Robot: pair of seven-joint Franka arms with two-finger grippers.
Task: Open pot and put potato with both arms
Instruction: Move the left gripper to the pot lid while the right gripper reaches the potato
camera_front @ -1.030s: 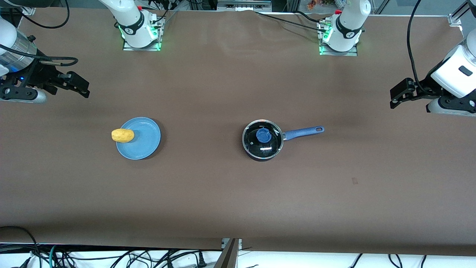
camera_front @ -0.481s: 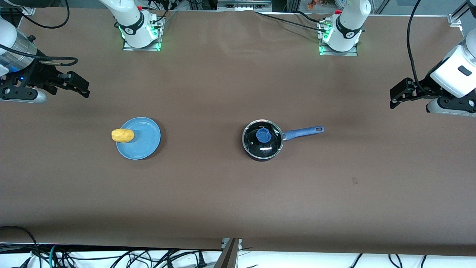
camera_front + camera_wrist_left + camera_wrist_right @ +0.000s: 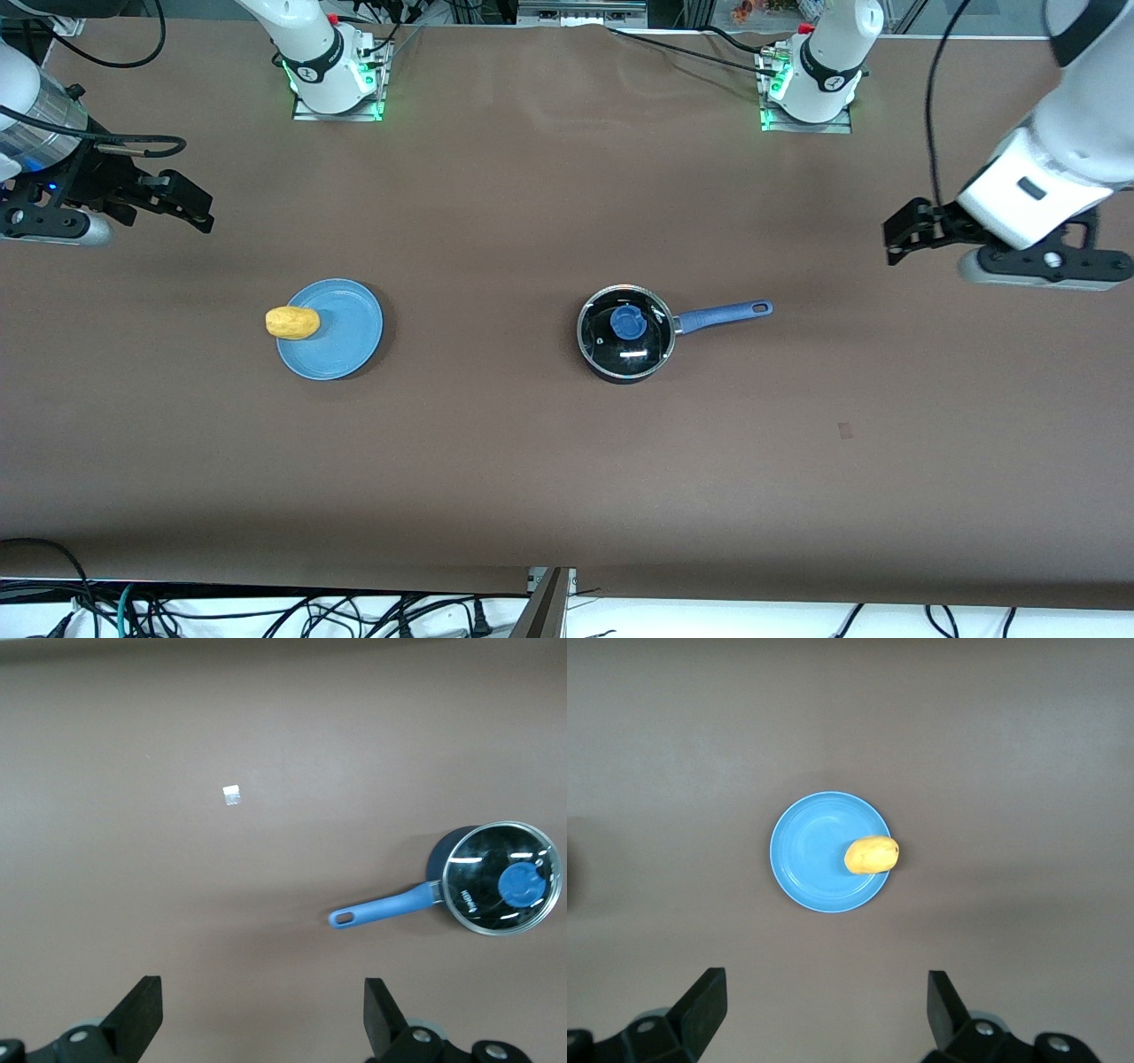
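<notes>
Landmark: the small round black saucepan with the long blue handle, sitting mid-table.

- Steel-rimmed glass lid with blue knob is on the pot, seated flat – pot not opened yet.
- Small lumpy yellow-tan potato: well apart from the pot, toward the right arm's end of the table, about level with it from the front camera. It rests on the rim of a flat round blue plate, overhanging the edge facing away from the pot. Right wrist view confirms on plate.
- Small pale scrap on the brown table cover, nearer the front camera than the pot, toward the left arm's end.

What changed: only the left arm. Over the last second the black two-finger left gripper has swung in toward the pot from the table's end; it's now over bare table past the tip of the handle, farther from the camera than the pot, not yet above it. Fingers apart, nothing held; its wrist view has the pot in frame ahead of the open fingers.

Black two-finger right gripper: hasn't shifted – waiting over table up from the plate, fingers apart, empty.

My read: left arm is starting the lid approach. Pot, lid and potato all unmoved, so the task is at step one.
</notes>
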